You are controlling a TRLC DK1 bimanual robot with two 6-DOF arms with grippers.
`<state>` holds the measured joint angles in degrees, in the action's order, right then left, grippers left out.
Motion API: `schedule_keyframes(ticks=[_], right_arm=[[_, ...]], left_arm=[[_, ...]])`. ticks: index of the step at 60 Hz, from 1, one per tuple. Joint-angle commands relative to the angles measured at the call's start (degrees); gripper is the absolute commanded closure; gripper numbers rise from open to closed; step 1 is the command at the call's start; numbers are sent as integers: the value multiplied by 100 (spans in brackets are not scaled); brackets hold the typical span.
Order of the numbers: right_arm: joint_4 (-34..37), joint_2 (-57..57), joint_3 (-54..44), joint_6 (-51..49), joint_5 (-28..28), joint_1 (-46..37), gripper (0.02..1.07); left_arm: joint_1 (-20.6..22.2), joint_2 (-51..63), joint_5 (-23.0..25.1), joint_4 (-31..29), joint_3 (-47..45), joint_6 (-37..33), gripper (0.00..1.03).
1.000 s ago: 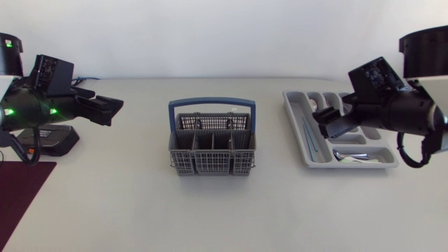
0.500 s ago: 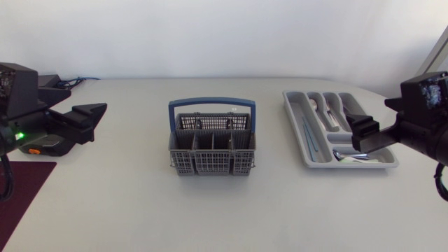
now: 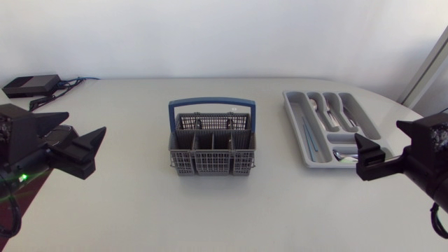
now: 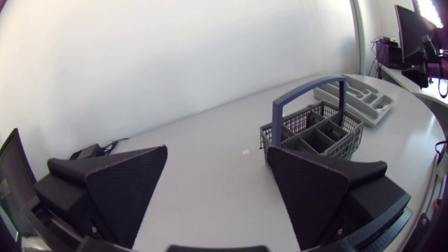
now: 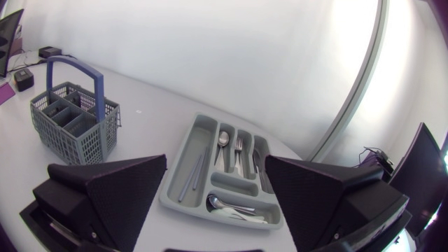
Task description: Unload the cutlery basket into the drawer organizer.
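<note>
On the surface (image 3: 140,210), midway, found the basket (image 3: 212,143) upright. Saw the organizer (image 3: 362,117) well to its right, with cutlery (image 5: 224,205) in its slots. Noted left tool (image 4: 217,150) by the left edge, right tool (image 5: 215,159) near the organizer, both released wide.

We list first a white table (image 3: 224,210), matte and plain, with a straight far edge and a rounded far right corner. We list second a flat black box (image 3: 29,85) lying at the table's far left corner, with thin dark cables (image 3: 70,81) running from its right side a short way along the far edge. We list third a small mark (image 4: 244,150) on the bare tabletop, seen in the left wrist view, too small for us to tell what it is.
</note>
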<state>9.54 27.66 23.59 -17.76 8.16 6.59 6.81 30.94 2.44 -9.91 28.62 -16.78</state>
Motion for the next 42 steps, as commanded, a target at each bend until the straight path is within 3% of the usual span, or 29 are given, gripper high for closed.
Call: schedule_keyframes(ticks=[1, 7, 42], right_arm=[[-162, -266, -298, 214, -16, -82, 6], [-252, -552, -534, 393, -108, -148, 6], [-799, -2276, -1955, 1470, -660, -546, 6]], left_arm=[[-48, -141, -42, 147, -322, -186, 4], [-118, -237, -42, 332, -507, -291, 4], [-458, -1961, -164, 730, -1928, 897, 4]])
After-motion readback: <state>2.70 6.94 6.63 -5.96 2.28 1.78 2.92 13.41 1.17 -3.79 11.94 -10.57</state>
